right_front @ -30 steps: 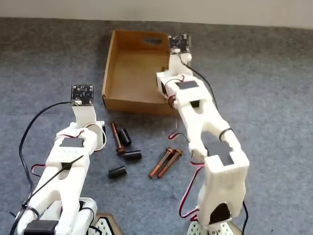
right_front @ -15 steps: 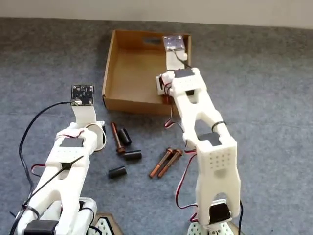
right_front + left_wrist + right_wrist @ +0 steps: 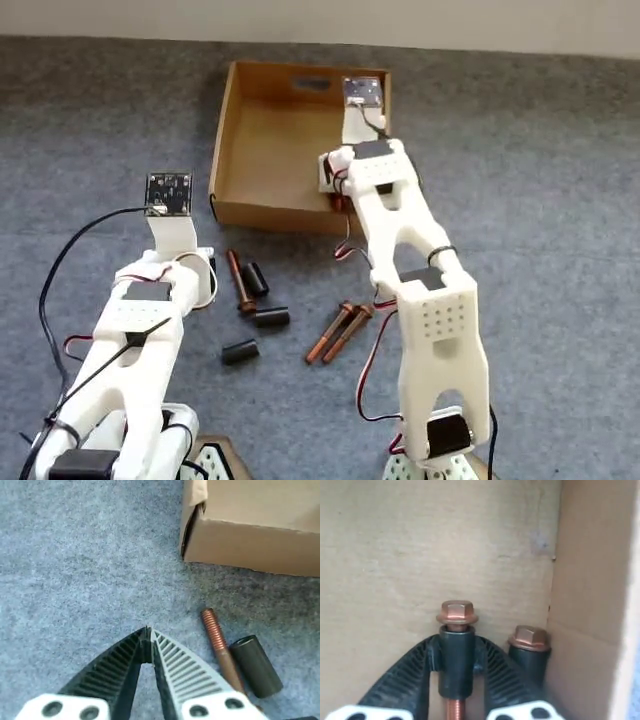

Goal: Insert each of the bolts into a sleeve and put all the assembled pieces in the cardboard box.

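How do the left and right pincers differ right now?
The left pincer is shut on nothing; the right pincer is clamped on a sleeve with a bolt through it. The left pincer is over the grey carpet, beside a loose bolt and loose sleeve; the right pincer is inside the cardboard box, next to a second assembled piece. Both have black ribbed fingers.

The white plastic left arm (image 3: pixel 140 330) sits drawn back, its black ribbed left gripper (image 3: pixel 148 635) closed tip to tip and pointing downward, while the white plastic right arm (image 3: pixel 410 250) stretches far forward, its right gripper (image 3: pixel 456 652) clamped around a black cylindrical sleeve with a copper-coloured bolt through it (image 3: pixel 456 675).
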`<state>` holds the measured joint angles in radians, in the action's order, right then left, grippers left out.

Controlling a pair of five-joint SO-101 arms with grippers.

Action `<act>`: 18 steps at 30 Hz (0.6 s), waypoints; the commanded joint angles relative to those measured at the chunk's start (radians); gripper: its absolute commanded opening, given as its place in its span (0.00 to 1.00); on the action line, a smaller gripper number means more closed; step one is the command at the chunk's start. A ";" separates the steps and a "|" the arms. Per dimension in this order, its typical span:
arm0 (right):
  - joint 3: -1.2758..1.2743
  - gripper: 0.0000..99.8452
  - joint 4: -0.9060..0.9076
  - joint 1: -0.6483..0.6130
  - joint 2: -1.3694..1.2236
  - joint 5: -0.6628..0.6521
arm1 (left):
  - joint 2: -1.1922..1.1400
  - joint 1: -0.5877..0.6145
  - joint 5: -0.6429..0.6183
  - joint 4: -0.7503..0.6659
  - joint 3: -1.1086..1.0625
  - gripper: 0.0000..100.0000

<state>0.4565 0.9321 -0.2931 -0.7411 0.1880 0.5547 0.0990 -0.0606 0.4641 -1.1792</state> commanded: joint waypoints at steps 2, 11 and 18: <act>0.099 0.15 0.097 0.010 0.005 0.009 | -0.001 -0.013 -0.009 -0.017 0.002 0.01; 0.344 0.05 0.196 0.012 0.005 0.008 | -0.001 -0.013 -0.009 -0.017 0.002 0.01; 0.400 0.01 0.054 0.010 -0.056 -0.115 | -0.001 -0.012 -0.008 -0.017 0.002 0.01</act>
<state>0.8186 1.0564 -0.2931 -0.7702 0.1281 0.5547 0.0990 -0.0606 0.4641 -1.1792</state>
